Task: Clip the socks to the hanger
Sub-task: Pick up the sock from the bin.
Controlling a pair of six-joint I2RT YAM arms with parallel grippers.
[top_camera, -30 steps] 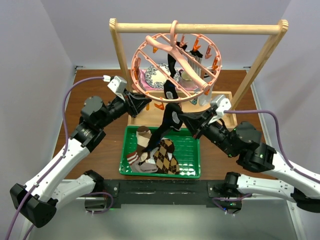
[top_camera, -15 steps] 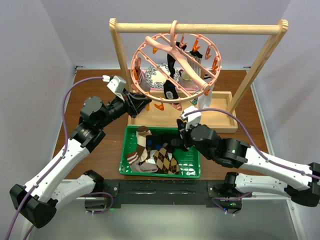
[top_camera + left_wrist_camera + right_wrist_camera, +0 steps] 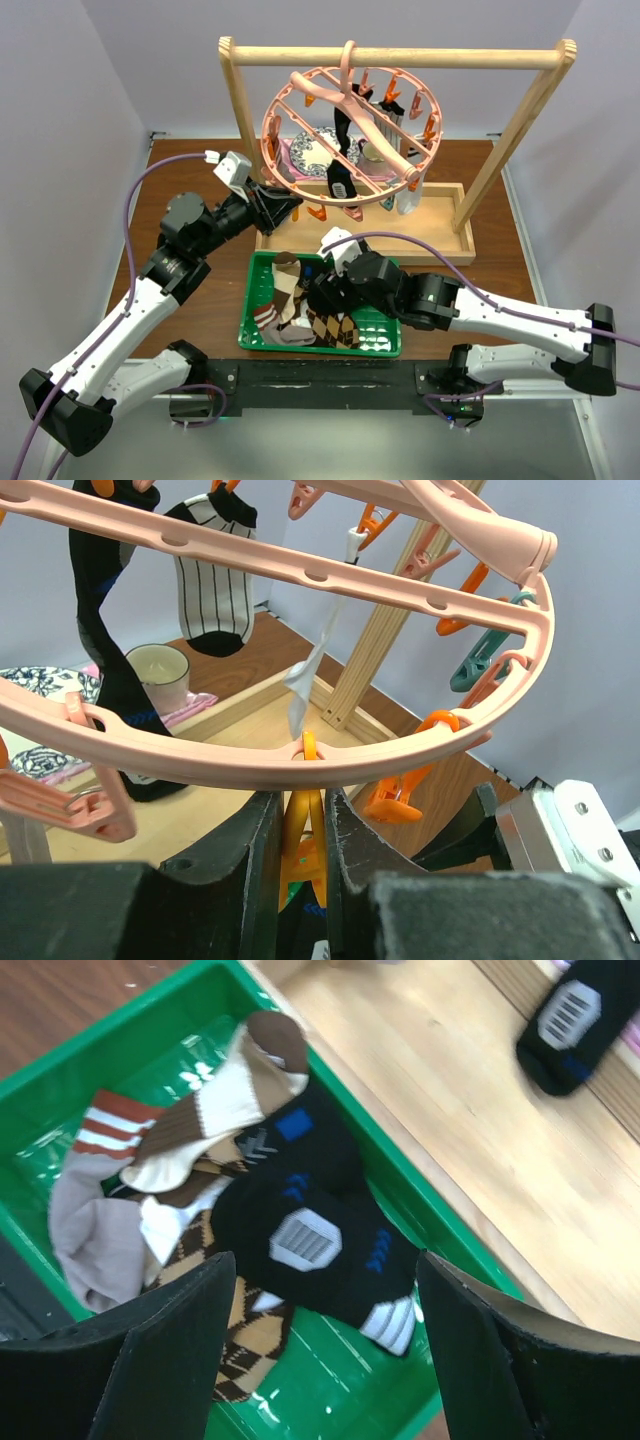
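Logged left end effector (image 3: pixel 300 808) pinched shut on an orange clip (image 3: pixel 303 865) under the lower rim of the hanger (image 3: pixel 268 135). Found hanger hooked over the bar of the wooden rack (image 3: pixel 450 57), black sock (image 3: pixel 343 128) and striped sock (image 3: pixel 215 575) already clipped on. Found right end effector (image 3: pixel 325 1260) with fingers spread wide, gripping nothing, low over socks (image 3: pixel 300 308) piled in the green tray (image 3: pixel 247 300) on the bench (image 3: pixel 220 310)
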